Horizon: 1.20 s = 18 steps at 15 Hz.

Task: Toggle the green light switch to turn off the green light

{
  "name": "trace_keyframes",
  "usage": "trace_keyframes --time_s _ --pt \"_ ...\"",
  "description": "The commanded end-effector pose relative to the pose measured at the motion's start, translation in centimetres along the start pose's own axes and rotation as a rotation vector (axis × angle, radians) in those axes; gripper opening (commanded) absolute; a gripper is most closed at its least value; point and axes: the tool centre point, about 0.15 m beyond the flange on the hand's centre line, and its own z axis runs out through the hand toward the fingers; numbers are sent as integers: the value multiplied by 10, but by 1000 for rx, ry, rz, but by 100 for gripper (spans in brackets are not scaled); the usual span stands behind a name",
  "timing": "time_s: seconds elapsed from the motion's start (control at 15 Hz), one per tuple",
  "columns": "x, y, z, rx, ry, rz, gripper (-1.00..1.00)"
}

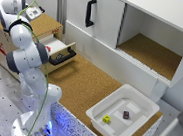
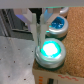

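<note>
The green light switch (image 2: 51,50) is a round button glowing bright green in a grey housing, seen in the wrist view. My gripper (image 2: 40,38) hangs just over its rim, the pale fingers (image 2: 35,26) drawn together to a point, shut on nothing. Whether the tips touch the button is unclear. In the exterior view the arm reaches over the wooden cabinet at the far left; the green light itself cannot be made out there.
A second round switch (image 2: 59,24), blue and unlit, sits beside the green one. The wooden cabinet (image 1: 44,25) has an open drawer (image 1: 60,51) with a black handle. A white bin (image 1: 122,114) holds two small cubes. A white cupboard (image 1: 144,31) stands behind.
</note>
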Motion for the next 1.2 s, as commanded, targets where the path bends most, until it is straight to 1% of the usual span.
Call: trace_keyframes --time_s 0.0,0.2,0.27,0.33,0.53,0.6,0.67,0.8,0.87,0.93,1.0,1.07,1.13 --pt "23 16 28 12 -108 16 -100" --pt "22 18 48 23 -132 17 -100" --pt "22 20 51 21 -120 23 -100" --pt "22 23 55 6 -117 30 -100" --pt "19 21 67 10 -148 20 -100" --pt "17 19 58 15 -132 29 -100" --pt "14 17 35 -6 -100 46 -100" --pt "8 16 -28 -53 -57 68 -100" --pt "4 19 -52 -77 -40 77 -100" --pt "2 24 -66 -89 -23 94 -100" --pt "-1 27 -76 -93 -7 102 100" --pt "-5 33 -84 -101 2 132 100" --pt "-11 35 -88 -95 14 143 100"
